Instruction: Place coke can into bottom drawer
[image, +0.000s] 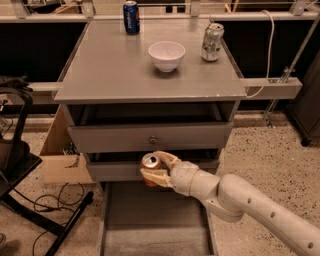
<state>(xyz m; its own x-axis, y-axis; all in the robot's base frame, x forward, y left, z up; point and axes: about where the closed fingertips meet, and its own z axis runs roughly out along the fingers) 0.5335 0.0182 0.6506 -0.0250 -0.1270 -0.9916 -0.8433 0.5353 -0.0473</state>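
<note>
Small red-orange coke can (150, 162) is clamped in the cream two-finger gripper (152, 169), above the rear of the open grey bottom drawer (150, 217); transport step is judged in hand; lowering, then release, is required

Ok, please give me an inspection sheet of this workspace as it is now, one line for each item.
Surface: grey cabinet top, carrying three things.
Job's things: coke can held in front of the middle drawer; bottom drawer pulled out.
Clutter: blue can, white bowl and white-green can on the top.
Grippers: gripper shut on the coke can, above the drawer's back end.
Cables: white cable at right; black cables on the floor at left.
Surroundings: cardboard box, speckled floor.
</note>
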